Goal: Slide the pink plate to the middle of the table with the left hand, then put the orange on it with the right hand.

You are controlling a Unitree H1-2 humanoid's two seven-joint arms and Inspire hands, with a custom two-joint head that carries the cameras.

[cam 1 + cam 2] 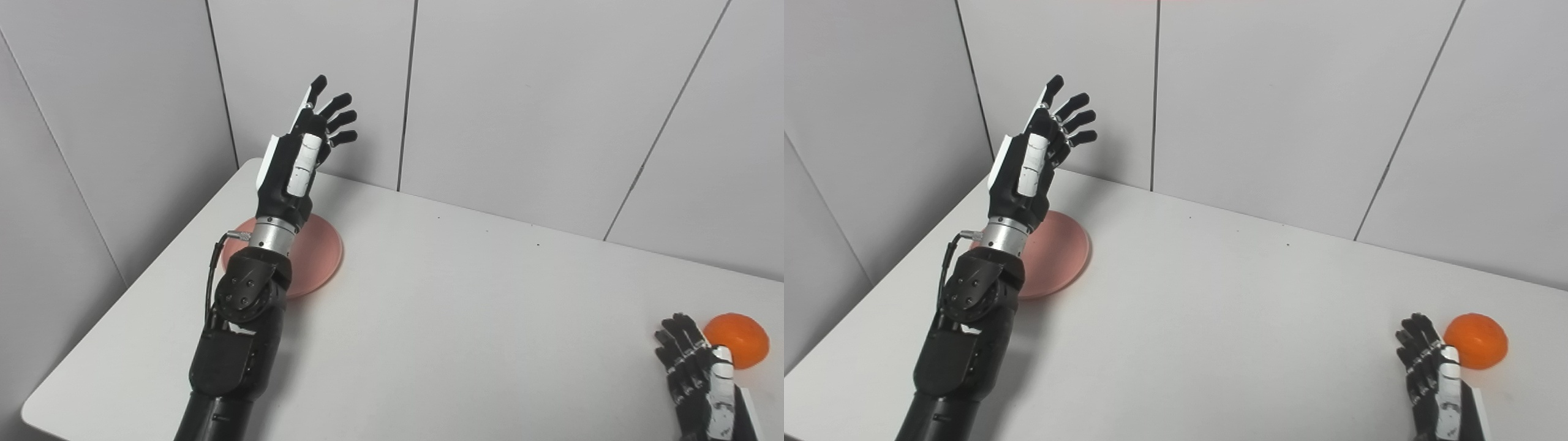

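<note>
The pink plate (318, 254) lies flat on the white table near its far left corner, partly hidden behind my left forearm. My left hand (309, 144) is raised above and beyond the plate, open with fingers spread, holding nothing. The orange (738, 340) rests on the table at the right, near the picture's edge. Just left of it and nearer to me, my right hand (695, 373) lies low at the table, open, fingers apart, not touching the fruit.
The white table (465, 306) has a rounded front left corner and a left edge close to the plate. Grey wall panels (520, 104) stand right behind the table's far edge, close to my raised left hand.
</note>
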